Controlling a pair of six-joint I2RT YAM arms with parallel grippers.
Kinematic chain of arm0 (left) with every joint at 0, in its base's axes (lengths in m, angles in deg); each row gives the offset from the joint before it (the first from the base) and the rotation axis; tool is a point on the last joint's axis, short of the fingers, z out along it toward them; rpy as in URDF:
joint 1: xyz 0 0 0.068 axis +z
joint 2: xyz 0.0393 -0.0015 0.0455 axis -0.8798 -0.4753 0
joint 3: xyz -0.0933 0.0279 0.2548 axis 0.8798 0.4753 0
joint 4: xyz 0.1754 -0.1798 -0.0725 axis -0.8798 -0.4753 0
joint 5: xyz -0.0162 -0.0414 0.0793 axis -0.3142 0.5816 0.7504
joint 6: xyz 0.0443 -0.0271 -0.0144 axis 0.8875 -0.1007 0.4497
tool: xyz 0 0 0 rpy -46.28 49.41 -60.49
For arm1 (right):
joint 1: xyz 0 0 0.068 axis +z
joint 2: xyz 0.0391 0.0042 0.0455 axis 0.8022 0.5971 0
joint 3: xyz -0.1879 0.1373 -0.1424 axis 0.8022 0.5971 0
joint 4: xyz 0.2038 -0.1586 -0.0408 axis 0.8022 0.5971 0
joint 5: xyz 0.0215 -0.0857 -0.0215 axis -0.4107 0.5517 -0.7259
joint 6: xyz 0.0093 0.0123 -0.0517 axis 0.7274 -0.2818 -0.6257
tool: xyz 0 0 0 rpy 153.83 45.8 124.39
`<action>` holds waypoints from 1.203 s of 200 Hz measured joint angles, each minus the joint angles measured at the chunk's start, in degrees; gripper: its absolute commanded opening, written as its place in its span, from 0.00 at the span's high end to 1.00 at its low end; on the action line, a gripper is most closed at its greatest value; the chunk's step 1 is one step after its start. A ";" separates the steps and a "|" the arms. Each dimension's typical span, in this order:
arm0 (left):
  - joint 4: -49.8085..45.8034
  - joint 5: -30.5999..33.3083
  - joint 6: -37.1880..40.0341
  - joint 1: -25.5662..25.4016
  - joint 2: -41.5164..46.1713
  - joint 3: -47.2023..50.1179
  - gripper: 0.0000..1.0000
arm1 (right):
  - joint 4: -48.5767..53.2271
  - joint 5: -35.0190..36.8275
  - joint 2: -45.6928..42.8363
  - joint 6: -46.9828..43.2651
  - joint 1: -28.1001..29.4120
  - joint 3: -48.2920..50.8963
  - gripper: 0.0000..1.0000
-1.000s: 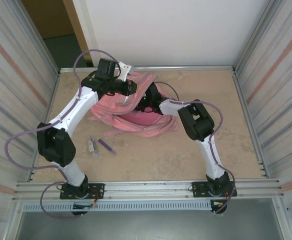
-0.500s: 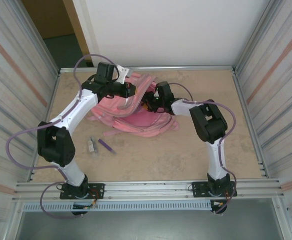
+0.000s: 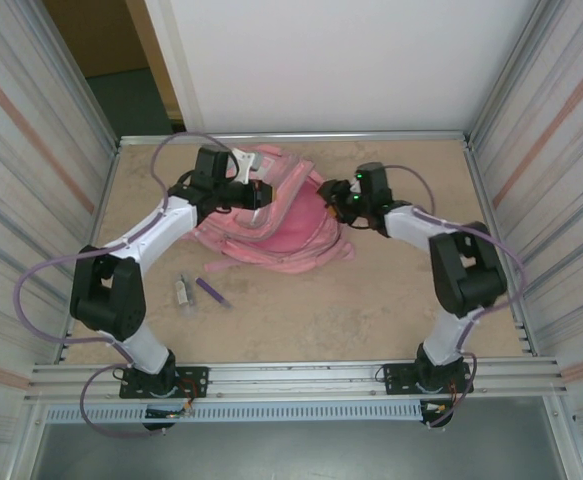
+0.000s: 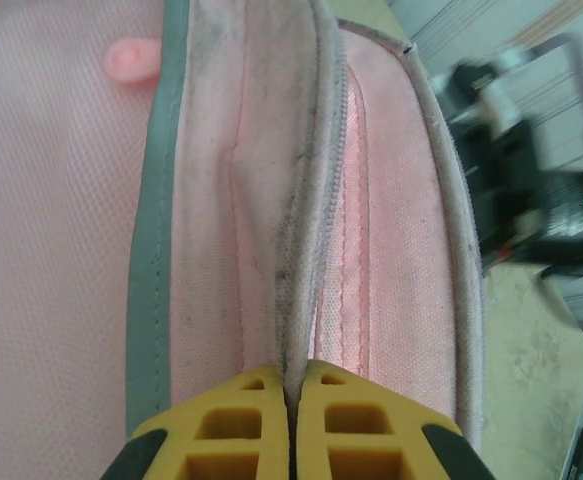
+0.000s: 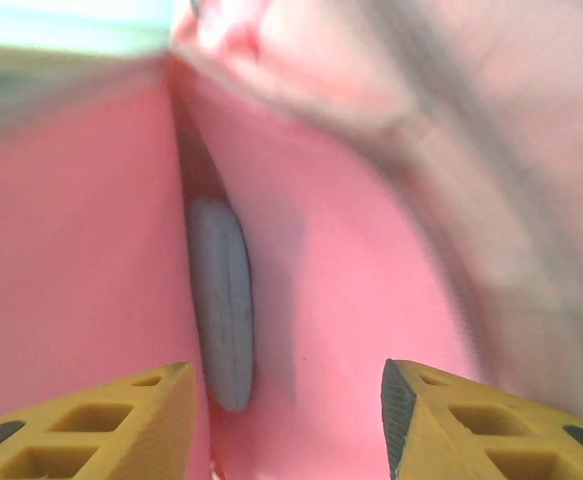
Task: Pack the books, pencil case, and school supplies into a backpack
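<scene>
Right, top view first: the pink backpack (image 3: 271,230) lies mid-table, toward the far edge, w/ both arms reaching in from either side. Left gripper (image 3: 259,195) sits at the bag's upper-left edge; right gripper (image 3: 328,192) at its upper right, by the opening. Purple pen (image 3: 211,291) and small grey-white stick (image 3: 181,291) lie on the table (image 3: 371,300) near the bag's left front, apart from it. Left wrist cam now: yellow fingers (image 4: 241,420) pressed together, pinching the backpack's zip seam betw. them. Right wrist cam: jaws wide apart, nothing held, pink lining either side. The slate-blue pencil case (image 5: 221,300) stands on edge inside the bag, just beyond the finger on that view's left.
</scene>
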 measured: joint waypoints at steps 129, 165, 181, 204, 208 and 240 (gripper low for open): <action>-8.24 13.16 -12.61 11.34 16.96 13.29 0.73 | 25.00 10.84 -15.41 -24.61 13.44 -7.23 0.44; -8.31 13.14 -15.96 16.15 13.46 18.78 0.59 | 26.75 10.34 -11.50 -24.96 18.91 -10.10 0.44; -7.04 12.48 -16.72 16.13 10.49 18.71 0.56 | 28.02 10.95 -9.77 -25.51 22.25 -11.52 0.43; -5.22 11.85 -16.81 16.15 5.51 17.46 0.56 | 28.63 11.63 -7.85 -26.53 26.21 -12.13 0.43; -4.85 11.82 -16.90 16.20 4.66 17.20 0.56 | 28.72 11.72 -7.48 -26.58 26.67 -12.13 0.43; -2.32 10.86 -18.71 16.87 0.20 16.85 0.90 | 29.51 13.49 -5.03 -27.23 28.17 -12.22 0.43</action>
